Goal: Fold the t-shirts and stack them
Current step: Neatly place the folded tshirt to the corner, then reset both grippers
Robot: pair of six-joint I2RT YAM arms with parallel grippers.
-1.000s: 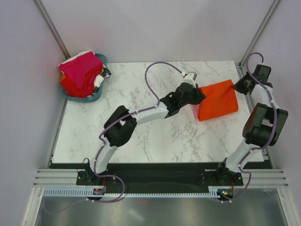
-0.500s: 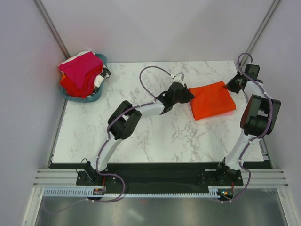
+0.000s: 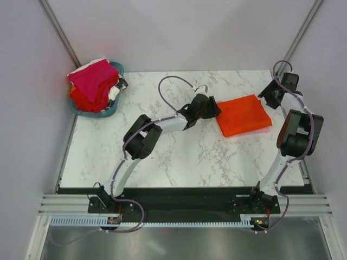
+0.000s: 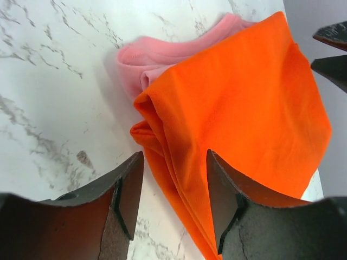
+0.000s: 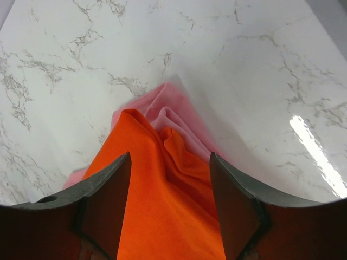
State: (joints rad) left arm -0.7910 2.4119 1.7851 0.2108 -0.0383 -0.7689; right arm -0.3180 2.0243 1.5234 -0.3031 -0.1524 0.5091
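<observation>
The left gripper [image 4: 174, 162] is seen with its jaws standing well apart and nothing clamped between them. The folded edge of the orange-red t-shirt [image 4: 244, 108] is framed in the gap. Whether the fingertips brush the cloth cannot be told. Over at the right gripper [image 5: 169, 160] the jaws are spread wide too, nothing is held, and a corner of the same shirt lies between the fingers.

In the overhead view the orange-red shirt is laid flat and folded at the right of the marble table [image 3: 179, 157]. One gripper is set at its left edge and the other at its upper right corner.

The light pink t-shirt [image 4: 157, 54] is pinned underneath, almost wholly covered, and only a rumpled edge is shown in the wrist views.

In the upper left of the overhead view the teal basket [image 3: 116, 69] is piled with more shirts [image 3: 92, 78], magenta on top, red below and white peeking out. How many are there cannot be made out.
</observation>
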